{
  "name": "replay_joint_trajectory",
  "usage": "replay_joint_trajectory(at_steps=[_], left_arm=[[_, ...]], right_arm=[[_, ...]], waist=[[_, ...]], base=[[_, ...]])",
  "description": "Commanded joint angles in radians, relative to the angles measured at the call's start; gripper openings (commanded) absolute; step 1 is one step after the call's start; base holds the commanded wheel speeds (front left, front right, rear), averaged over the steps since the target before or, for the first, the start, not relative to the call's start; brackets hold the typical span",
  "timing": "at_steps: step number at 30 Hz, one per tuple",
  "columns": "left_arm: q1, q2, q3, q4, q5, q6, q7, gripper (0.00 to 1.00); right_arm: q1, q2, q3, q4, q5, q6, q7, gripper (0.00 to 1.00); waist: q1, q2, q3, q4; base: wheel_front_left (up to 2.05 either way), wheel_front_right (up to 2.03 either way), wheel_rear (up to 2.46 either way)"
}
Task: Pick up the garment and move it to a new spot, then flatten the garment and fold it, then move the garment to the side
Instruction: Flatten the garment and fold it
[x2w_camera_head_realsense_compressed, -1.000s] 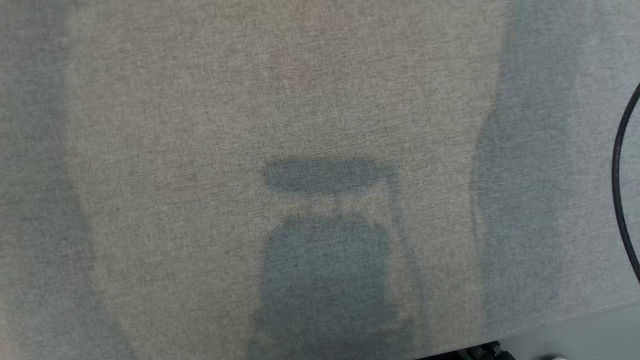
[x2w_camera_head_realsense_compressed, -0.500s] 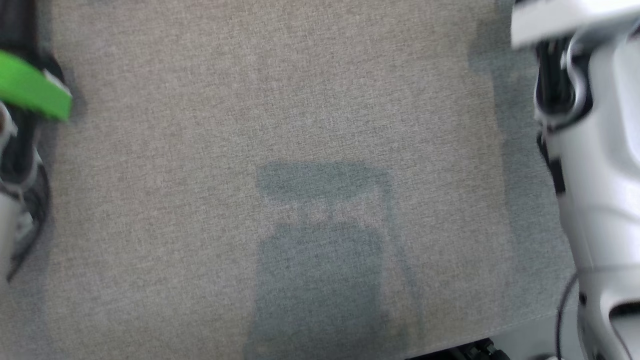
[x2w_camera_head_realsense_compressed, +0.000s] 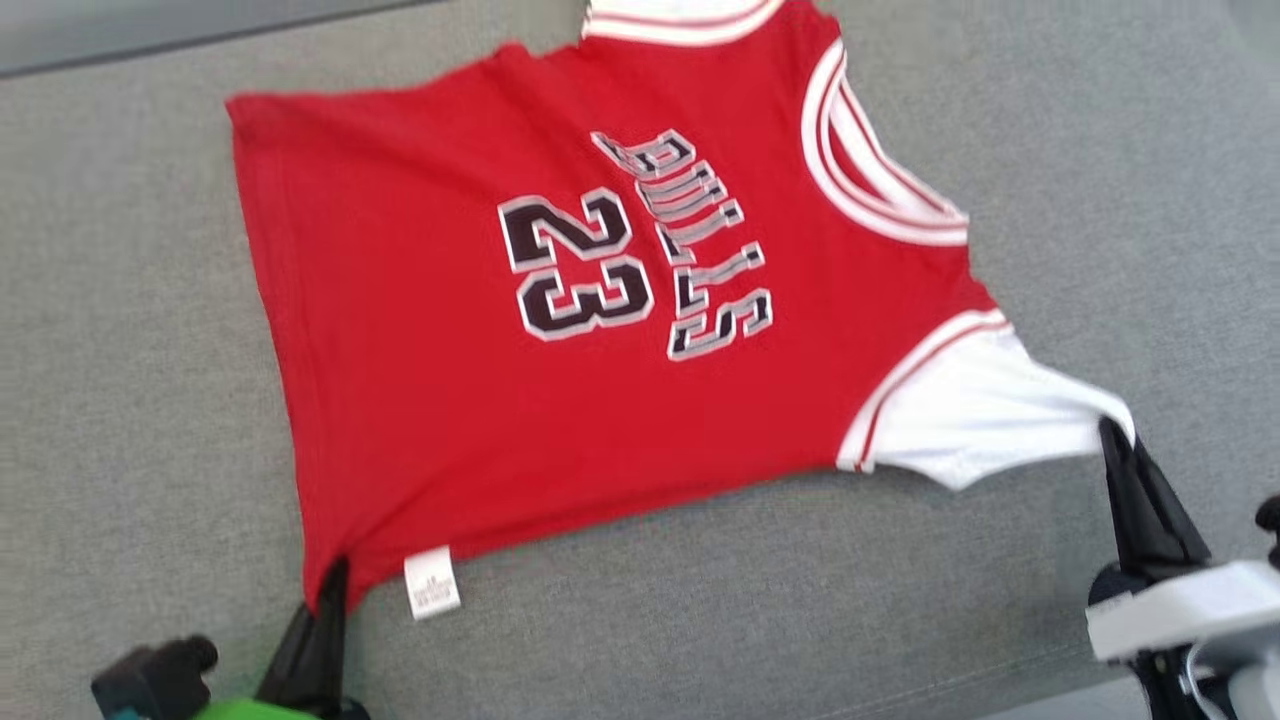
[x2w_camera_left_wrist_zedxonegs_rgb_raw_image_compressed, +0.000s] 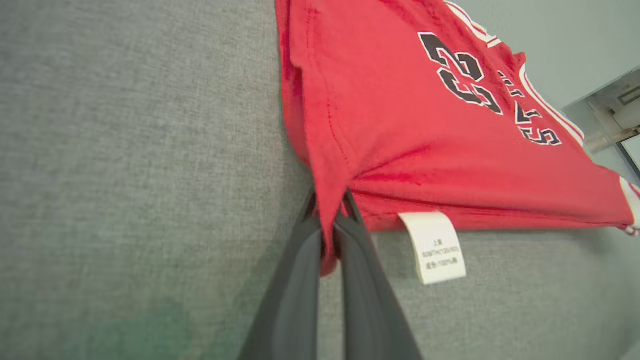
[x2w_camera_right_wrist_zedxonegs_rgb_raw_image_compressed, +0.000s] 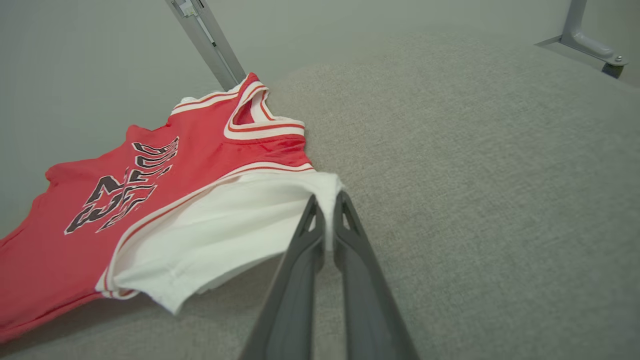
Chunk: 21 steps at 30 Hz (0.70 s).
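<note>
The garment (x2w_camera_head_realsense_compressed: 420, 330) is a red jersey with white sleeves and a black "23", spread flat on the grey cloth surface (x2w_camera_head_realsense_compressed: 120, 350). My left gripper (x2w_camera_head_realsense_compressed: 325, 590) is shut on its near hem corner beside a white care label (x2w_camera_head_realsense_compressed: 432, 583). In the left wrist view the two dark fingers (x2w_camera_left_wrist_zedxonegs_rgb_raw_image_compressed: 300, 280) pinch the red hem of the garment (x2w_camera_left_wrist_zedxonegs_rgb_raw_image_compressed: 400, 125). My right gripper (x2w_camera_head_realsense_compressed: 1112, 432) is shut on the tip of the white sleeve (x2w_camera_head_realsense_compressed: 980, 420), pulling it taut. The right wrist view shows that gripper (x2w_camera_right_wrist_zedxonegs_rgb_raw_image_compressed: 326, 212) clamped on the sleeve of the garment (x2w_camera_right_wrist_zedxonegs_rgb_raw_image_compressed: 215, 225).
The grey surface's far edge (x2w_camera_head_realsense_compressed: 200, 35) runs along the top left, and its near edge (x2w_camera_head_realsense_compressed: 1050, 675) shows at the lower right. A metal frame leg (x2w_camera_right_wrist_zedxonegs_rgb_raw_image_compressed: 205, 42) stands beyond the jersey, and another one (x2w_camera_right_wrist_zedxonegs_rgb_raw_image_compressed: 585, 35) at the far right.
The head camera has swung: earlier it showed bare grey cloth with shadows and blurred arms coming in at the sides; now the jersey lies in view with both grippers holding it.
</note>
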<state>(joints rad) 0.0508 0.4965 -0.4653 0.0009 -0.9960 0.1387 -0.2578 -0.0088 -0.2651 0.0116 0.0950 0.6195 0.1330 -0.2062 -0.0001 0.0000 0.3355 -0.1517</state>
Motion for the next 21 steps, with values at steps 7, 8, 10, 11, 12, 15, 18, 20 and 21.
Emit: replay_joint_trajectory(at_steps=[7,8,10,11,12,15,18,20,21], left_arm=[[0.202,0.010,-0.008,-0.257,-0.019,0.110,0.023,0.00],[0.190,0.026,-0.006,-0.272,-0.007,0.114,0.034,0.00],[0.146,0.039,0.002,-0.305,-0.014,0.122,0.068,0.00],[0.121,0.055,0.008,-0.312,-0.013,0.123,0.088,0.00],[0.098,0.066,0.014,-0.313,-0.016,0.126,0.111,0.00],[0.019,0.094,0.022,-0.302,-0.007,0.137,0.170,0.00],[-0.060,0.088,0.026,-0.279,-0.038,0.136,0.231,0.00],[-0.115,0.079,0.019,-0.244,-0.049,0.136,0.272,0.00],[-0.145,0.073,0.015,-0.224,-0.047,0.136,0.286,0.00]], right_arm=[[0.199,0.045,-0.091,-0.165,0.012,-0.003,0.057,0.00],[0.187,0.044,-0.091,-0.170,0.000,-0.003,0.072,0.00],[0.132,0.049,-0.085,-0.180,-0.014,-0.003,0.100,0.00],[0.098,0.048,-0.076,-0.178,-0.025,-0.003,0.115,0.00],[0.066,0.047,-0.067,-0.170,-0.035,-0.003,0.129,0.00],[-0.045,0.041,-0.037,-0.133,-0.070,-0.003,0.166,0.00],[-0.153,0.039,-0.010,-0.080,-0.089,-0.003,0.206,0.00],[-0.214,0.028,0.010,-0.033,-0.112,-0.003,0.228,0.00],[-0.242,0.021,0.020,-0.010,-0.125,-0.003,0.235,0.00]], waist=[[0.0001,0.0000,-0.129,0.025],[0.0001,0.0000,-0.117,0.024],[0.0001,0.0000,-0.087,0.023],[0.0001,0.0000,-0.074,0.022],[0.0001,0.0000,-0.064,0.023],[0.0001,0.0000,-0.044,0.024],[0.0001,0.0000,-0.027,0.037],[0.0001,0.0000,-0.017,0.049],[0.0001,0.0000,-0.014,0.056]], base=[[0.00,0.00,0.00],[0.00,0.00,0.00],[0.00,0.00,0.00],[0.00,0.00,0.00],[0.00,0.00,0.00],[0.00,0.00,0.00],[0.00,0.00,0.00],[0.00,0.00,0.00],[0.00,0.00,0.00]])
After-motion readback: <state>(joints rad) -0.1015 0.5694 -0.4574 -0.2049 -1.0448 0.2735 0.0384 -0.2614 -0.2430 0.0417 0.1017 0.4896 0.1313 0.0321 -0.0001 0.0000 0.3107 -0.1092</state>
